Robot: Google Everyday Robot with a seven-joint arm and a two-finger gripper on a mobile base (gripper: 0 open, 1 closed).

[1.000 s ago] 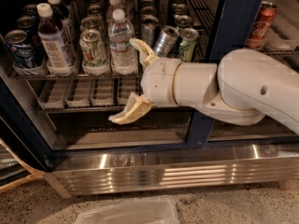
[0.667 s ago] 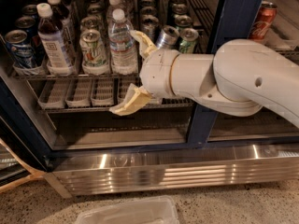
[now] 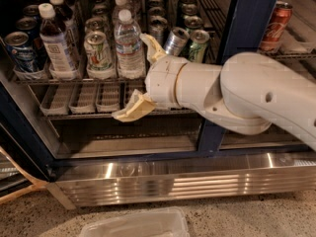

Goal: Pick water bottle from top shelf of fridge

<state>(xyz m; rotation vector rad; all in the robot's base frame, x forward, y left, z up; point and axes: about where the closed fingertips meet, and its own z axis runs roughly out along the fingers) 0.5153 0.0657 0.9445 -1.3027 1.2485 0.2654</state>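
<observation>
Hovering with claw (image 3: pixel 131 76) released, fingers spread wide, just beside water bottle (image 3: pixel 129 48) standing upright at front of top shelf (image 3: pixel 29 79) in fridge (image 3: pixel 247 23); probably needing centring on ribbed body, avoiding green can (image 3: pixel 98 53).

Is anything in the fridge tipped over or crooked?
Yes. On the top shelf, a silver can leans sideways while cans left of it stand straight. It sits just behind the open gripper, which is beside the water bottle.
</observation>
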